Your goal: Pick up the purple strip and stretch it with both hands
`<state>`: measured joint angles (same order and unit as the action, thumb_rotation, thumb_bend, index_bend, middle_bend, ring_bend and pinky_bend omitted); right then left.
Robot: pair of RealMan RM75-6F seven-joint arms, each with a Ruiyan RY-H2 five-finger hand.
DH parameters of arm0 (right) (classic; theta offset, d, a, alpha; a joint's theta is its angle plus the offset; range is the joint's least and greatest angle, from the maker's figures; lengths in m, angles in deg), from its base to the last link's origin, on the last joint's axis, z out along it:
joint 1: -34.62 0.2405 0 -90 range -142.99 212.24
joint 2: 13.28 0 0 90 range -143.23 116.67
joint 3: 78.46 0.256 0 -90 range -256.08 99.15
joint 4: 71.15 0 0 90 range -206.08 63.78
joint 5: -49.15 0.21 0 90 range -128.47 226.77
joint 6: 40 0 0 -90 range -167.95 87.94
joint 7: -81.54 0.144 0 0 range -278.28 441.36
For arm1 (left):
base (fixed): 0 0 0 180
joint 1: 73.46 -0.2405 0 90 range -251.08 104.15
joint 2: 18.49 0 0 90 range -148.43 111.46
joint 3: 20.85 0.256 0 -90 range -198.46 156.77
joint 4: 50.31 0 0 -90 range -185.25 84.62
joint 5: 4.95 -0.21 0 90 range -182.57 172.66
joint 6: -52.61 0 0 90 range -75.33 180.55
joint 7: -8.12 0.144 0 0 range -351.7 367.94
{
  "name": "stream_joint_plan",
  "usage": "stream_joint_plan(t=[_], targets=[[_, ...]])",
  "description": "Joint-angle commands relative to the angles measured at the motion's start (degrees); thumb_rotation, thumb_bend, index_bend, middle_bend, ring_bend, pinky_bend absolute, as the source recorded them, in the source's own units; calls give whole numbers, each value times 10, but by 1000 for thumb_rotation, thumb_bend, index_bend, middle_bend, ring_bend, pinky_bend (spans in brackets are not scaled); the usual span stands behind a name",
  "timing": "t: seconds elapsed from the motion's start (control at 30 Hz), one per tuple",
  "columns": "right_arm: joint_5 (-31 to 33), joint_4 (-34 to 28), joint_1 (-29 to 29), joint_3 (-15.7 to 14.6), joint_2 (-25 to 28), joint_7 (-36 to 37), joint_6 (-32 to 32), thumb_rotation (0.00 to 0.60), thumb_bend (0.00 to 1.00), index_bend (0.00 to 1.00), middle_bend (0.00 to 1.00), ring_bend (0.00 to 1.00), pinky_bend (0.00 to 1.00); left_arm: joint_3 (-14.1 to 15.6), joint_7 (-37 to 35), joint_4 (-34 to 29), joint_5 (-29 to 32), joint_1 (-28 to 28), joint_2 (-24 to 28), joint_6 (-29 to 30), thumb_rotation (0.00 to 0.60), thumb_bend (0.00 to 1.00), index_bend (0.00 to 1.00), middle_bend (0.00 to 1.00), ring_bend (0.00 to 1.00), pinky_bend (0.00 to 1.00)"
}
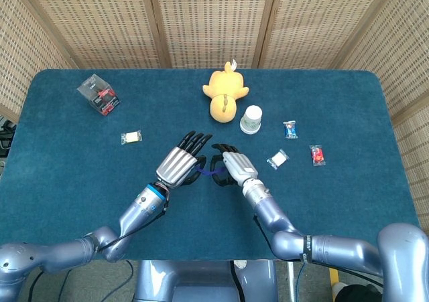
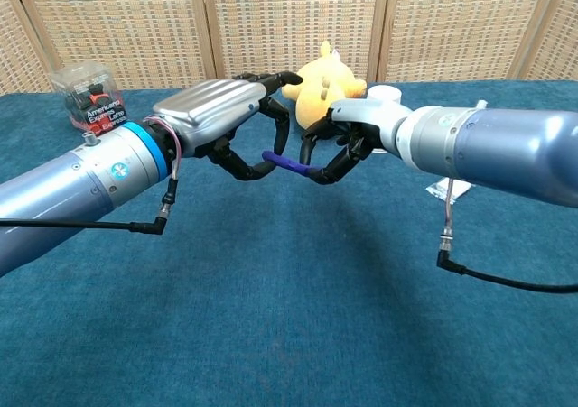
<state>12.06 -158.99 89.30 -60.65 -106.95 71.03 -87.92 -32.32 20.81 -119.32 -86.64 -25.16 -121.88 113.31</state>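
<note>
Purple strip (image 2: 287,162) held above the blue table (image 1: 67,181) near frame centre, short and slightly slanted, spanning the small gap between both robot hands. Left robot hand (image 2: 226,118) coming in from the lower left, silver back turned up, dark fingers (image 2: 271,123) curled down over the strip's left end and pinching it. Right robot hand (image 2: 348,141) reaching in from the right, fingers bent inward and pinching the strip's right end. Yellow plush toy (image 1: 224,92) lying at upper centre of the head view, white paper cup (image 1: 251,120) just to its lower right. Clear plastic box (image 1: 98,94) with red and black contents at upper left, small pale packet (image 1: 131,137) below it. Three wrapped candies toward the right: blue-and-red (image 1: 289,128), white (image 1: 277,159), red (image 1: 317,155).
</note>
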Motion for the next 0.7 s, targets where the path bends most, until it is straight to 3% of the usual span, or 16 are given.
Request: stream_joint_plan(t=[0.03, 0.37, 0.7], targets=[[0, 1, -1, 0, 1, 2, 1, 600, 604, 634, 169, 0, 0, 0, 1, 1, 1, 0, -1, 1, 600, 427, 648, 0, 0, 0], [-3, 3, -6, 0, 7, 10, 2, 600, 604, 636, 170, 0, 0, -6, 4, 2, 9, 0, 4, 5, 600, 435, 698, 0, 0, 0], [-5, 1, -20, -1, 22, 25, -2, 600, 604, 640, 171, 0, 0, -20, 14, -30, 20, -10, 48, 21, 600, 439, 712, 0, 0, 0]])
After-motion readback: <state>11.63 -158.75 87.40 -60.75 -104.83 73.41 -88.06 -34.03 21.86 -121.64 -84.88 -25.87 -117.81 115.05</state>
